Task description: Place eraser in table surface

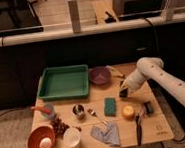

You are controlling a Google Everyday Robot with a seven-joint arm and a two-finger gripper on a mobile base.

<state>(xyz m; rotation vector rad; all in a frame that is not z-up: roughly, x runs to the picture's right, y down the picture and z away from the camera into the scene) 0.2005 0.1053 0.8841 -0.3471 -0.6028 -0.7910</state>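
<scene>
near edge: blue-grey cloth (105, 135) lay flat | mid-table: teal sponge (109, 105) | just beyond, right: gripper (124, 90) hung low over table surface (159, 118), dark eraser (123, 92) at its tip | jaws: spread could not be told | far: green tray (64, 82), purple bowl (99, 75)

Your eraser (123, 92), a small dark block, sits at the tip of the gripper (124, 89), low over the tan slatted table surface (124, 135) beneath it; contact not determinable.

No writing is legible (a mark (157, 128) on the table surface (124, 138) included).
</scene>
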